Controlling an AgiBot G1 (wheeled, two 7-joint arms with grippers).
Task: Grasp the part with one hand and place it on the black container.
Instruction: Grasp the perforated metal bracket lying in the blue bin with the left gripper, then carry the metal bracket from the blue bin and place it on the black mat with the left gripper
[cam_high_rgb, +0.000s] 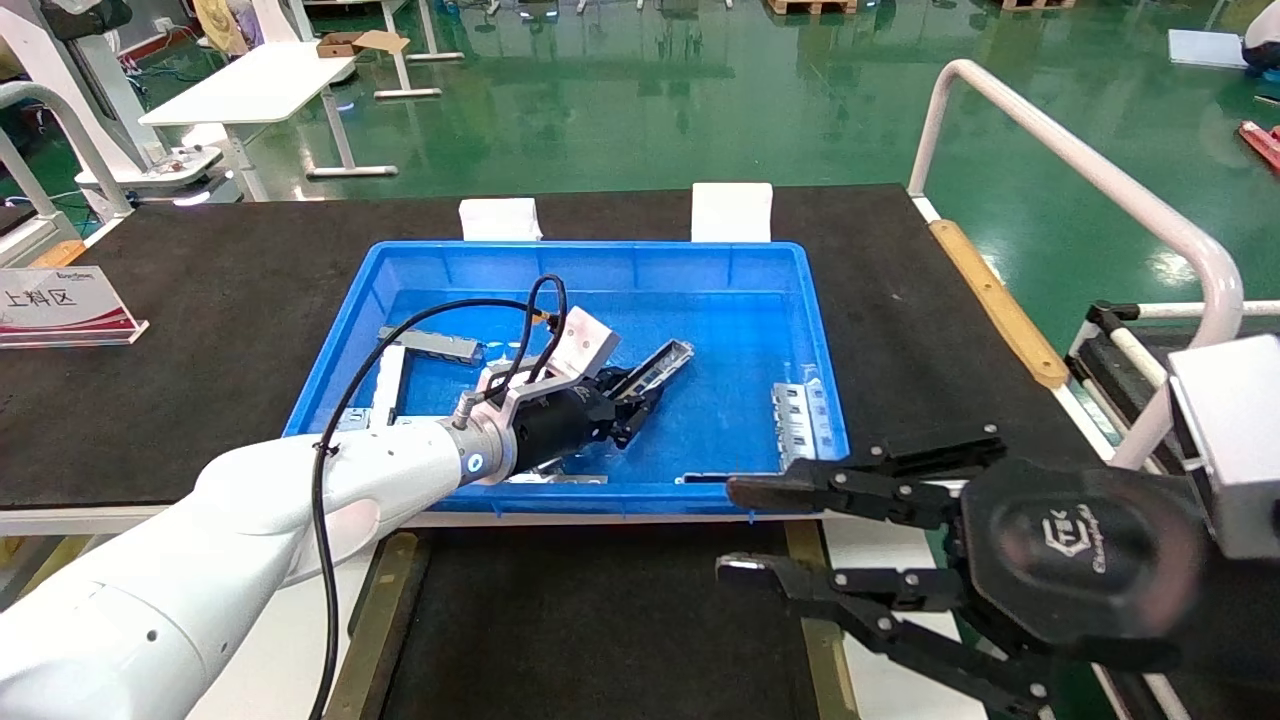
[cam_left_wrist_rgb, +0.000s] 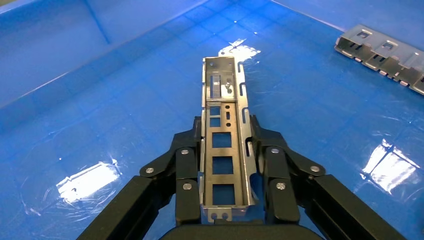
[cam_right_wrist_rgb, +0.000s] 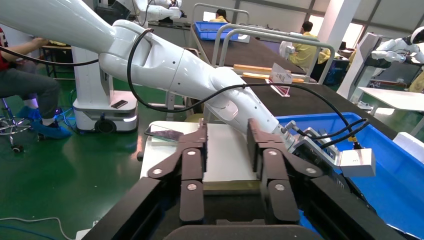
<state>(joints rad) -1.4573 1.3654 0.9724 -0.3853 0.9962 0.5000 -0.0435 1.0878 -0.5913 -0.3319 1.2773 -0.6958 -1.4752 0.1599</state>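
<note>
The left gripper (cam_high_rgb: 640, 395) is inside the blue bin (cam_high_rgb: 770, 265), near its middle. Its fingers (cam_left_wrist_rgb: 187, 170) are closing on the part (cam_high_rgb: 662, 362), one beside each long raised edge. In the left wrist view the part (cam_left_wrist_rgb: 223, 135) lies lengthwise between the fingers, its open side facing the camera, with rectangular cutouts in a row along its floor. Its far end extends past the fingertips, over the bin floor. Whether the part rests on the bin floor or is lifted clear of it cannot be told.

The right gripper (cam_high_rgb: 745, 530) is outside the bin, beside its near right corner, with its fingers (cam_right_wrist_rgb: 192, 165) spread apart and nothing between them.

The container (cam_high_rgb: 600, 620) lies just on the robot's side of the bin, with olive strips along both its sides.

Other metal pieces lie in the bin: a slotted bracket (cam_high_rgb: 800, 422) by the right wall and a grey strip (cam_high_rgb: 432, 344) toward the left wall.
</note>
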